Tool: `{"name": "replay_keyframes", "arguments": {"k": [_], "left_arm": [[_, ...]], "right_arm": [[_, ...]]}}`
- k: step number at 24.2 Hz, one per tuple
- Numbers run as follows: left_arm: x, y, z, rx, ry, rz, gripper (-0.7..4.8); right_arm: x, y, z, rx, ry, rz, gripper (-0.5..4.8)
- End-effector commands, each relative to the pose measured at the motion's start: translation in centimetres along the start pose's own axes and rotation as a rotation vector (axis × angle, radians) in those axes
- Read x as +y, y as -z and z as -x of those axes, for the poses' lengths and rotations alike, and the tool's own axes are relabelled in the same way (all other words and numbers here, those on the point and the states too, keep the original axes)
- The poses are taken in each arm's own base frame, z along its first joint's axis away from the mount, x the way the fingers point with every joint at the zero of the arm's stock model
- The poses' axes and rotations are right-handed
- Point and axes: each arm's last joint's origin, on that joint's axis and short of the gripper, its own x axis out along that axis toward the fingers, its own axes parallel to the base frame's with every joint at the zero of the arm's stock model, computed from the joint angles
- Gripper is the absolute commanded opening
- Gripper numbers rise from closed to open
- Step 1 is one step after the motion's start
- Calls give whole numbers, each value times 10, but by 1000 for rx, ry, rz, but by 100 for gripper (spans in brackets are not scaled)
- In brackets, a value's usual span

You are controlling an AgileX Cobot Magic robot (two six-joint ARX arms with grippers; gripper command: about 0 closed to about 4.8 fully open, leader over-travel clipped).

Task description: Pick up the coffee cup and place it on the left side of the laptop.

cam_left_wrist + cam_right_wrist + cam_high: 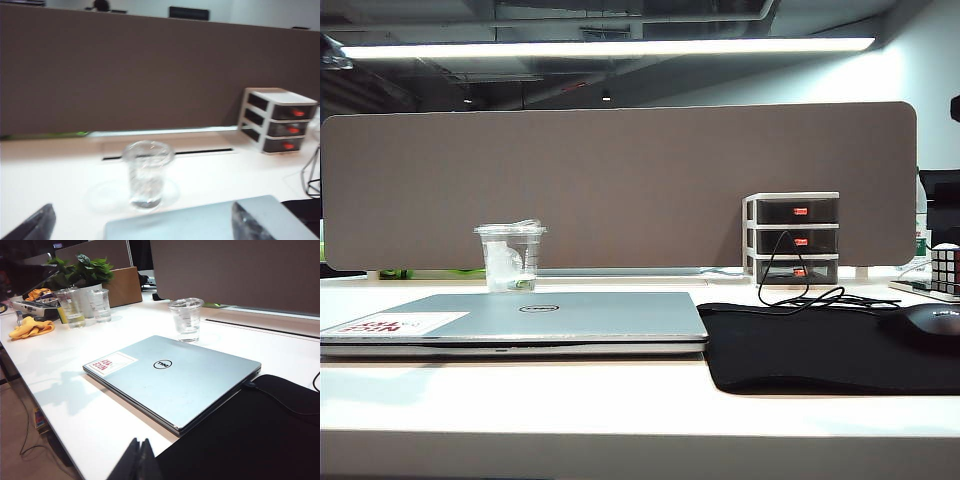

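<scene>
Clear lidded coffee cup (510, 256) upright on white desk (620, 420), just behind the closed silver laptop (520, 322), at about 12 o'clock from the laptop's left half in the exterior view. Apparently near empty, so judged light, thin-walled, easily crushed, smooth and a little slippery; tapered, so best taken around the mid-body below the lid with gentle pressure.

Left gripper (142, 227) well above the laptop, jaws spread wide and holding nothing, cup at 12 o'clock between the two fingertips (37, 225) and well ahead of them. Right gripper (137, 462) pinched closed, empty, parked near the desk's front edge beside the black mouse mat (260, 440).

Brown partition (620, 180) close behind the cup, limiting approach depth. Bare desk at 9 o'clock of the laptop, though narrow in the exterior view. Drawer unit (792, 238) and cable (800, 290) at 3 o'clock, well apart.
</scene>
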Motion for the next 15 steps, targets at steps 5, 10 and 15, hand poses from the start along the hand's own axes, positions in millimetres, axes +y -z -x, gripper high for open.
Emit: {"name": "replay_keyframes", "arguments": {"k": [5,10,15], "left_arm": [[19,19,-55,-4,110,-47,479],[32,33,-85,47,114,-58,479],[50,52,-128,95,160,-108,479]], "right_arm": [[0,1,0,-4,-1,19,-1],[0,1,0,-3,-1,20,-1],[0,1,0,-4,0,23,-1]]}}
